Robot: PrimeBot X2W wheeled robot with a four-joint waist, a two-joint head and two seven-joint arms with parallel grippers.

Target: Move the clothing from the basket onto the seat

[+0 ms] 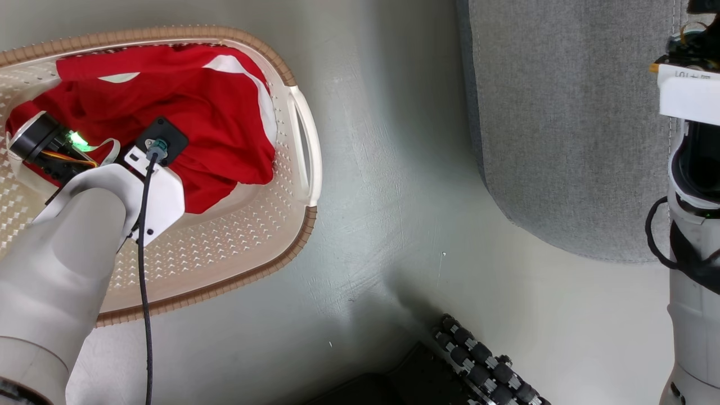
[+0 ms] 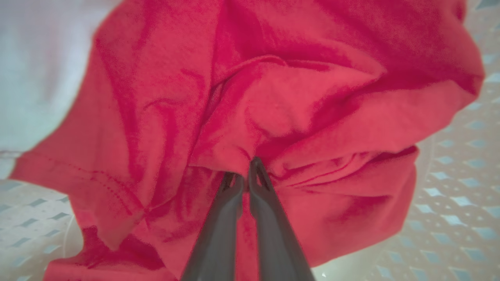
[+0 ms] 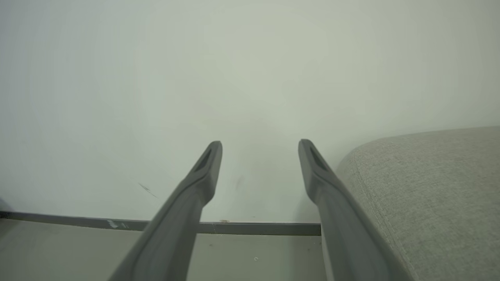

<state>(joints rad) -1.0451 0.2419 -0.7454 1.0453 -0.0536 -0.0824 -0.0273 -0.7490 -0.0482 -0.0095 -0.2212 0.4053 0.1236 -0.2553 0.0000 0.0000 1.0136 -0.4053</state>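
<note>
Red clothing with white trim lies bunched in the cream basket at the upper left of the head view. My left arm reaches down into the basket, its wrist over the cloth. In the left wrist view my left gripper is shut on a fold of the red clothing, the two fingertips pinched together in the fabric. The grey seat fills the upper right of the head view. My right gripper stands open with nothing between its fingers, beside the seat's rounded edge.
Pale floor separates the basket from the seat. The basket's white side handle faces the seat. My wheeled base shows at the bottom. In the right wrist view a pale wall meets a dark baseboard.
</note>
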